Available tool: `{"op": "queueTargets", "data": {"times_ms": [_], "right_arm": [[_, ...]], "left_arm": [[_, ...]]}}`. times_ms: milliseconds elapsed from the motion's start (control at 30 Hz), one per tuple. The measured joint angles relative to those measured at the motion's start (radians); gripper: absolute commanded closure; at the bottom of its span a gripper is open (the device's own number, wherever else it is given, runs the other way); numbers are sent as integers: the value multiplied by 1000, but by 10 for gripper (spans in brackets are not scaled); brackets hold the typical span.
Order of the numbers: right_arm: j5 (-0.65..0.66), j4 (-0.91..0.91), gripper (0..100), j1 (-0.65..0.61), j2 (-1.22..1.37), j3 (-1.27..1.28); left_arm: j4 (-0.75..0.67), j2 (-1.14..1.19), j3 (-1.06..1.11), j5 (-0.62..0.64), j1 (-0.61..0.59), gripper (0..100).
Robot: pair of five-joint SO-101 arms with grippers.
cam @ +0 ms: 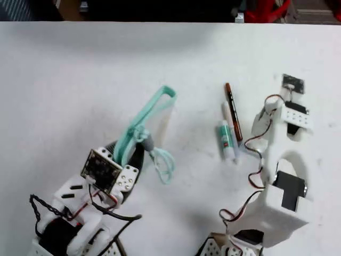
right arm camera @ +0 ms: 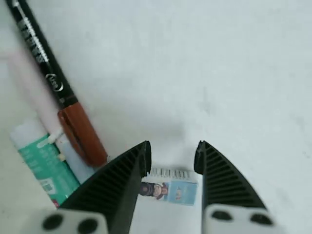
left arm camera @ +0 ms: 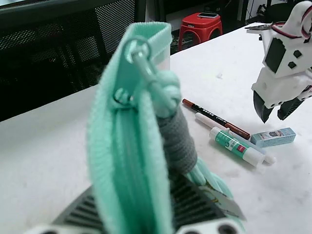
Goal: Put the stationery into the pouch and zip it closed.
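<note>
In the high view, the mint pouch [cam: 146,125] is held on edge by the left gripper [cam: 127,160], which is clamped on its near end. Its long axis runs from 7 toward 1 o'clock. At 3 o'clock from the pouch, well apart, a brown-capped pen [cam: 233,111] and a glue stick [cam: 226,140] are laid side by side, their long axes near 12 to 6. The right arm [cam: 277,205] is placed just beside them and is judged much the nearer.

In the left wrist view, the zip pull [left arm camera: 134,48] is seen partway along the pouch; whether the mouth is open cannot be told. A white pen [left arm camera: 204,120] is seen between pen and glue stick. The right gripper [left arm camera: 273,111] is held empty, narrowly parted, just above a small blue box [left arm camera: 275,137].

In the right wrist view, the box [right arm camera: 170,191] is seen below the gap, its long axis spanning jaw to jaw. A wider opening is judged likely to be needed.
</note>
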Motion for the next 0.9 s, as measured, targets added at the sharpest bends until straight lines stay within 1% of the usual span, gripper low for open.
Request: {"op": "queueTargets", "data": {"times_ms": [100, 333, 467, 767, 833, 900], "right_arm": [[-20, 14, 844, 12, 12, -29], [-28, 2, 844, -15, 23, -66], [-89, -3, 844, -12, 23, -126], [-44, -3, 841, -20, 23, -190], [-41, -3, 810, -20, 25, -190], [-40, -3, 757, -20, 49, -192]], "left_arm": [[0, 0, 0, 0, 0, 976], [0, 0, 0, 0, 0, 976], [0, 0, 0, 0, 0, 976], [-18, -2, 28, 0, 0, 976], [-21, -2, 28, 0, 0, 976], [-21, -2, 28, -2, 0, 976]]}}
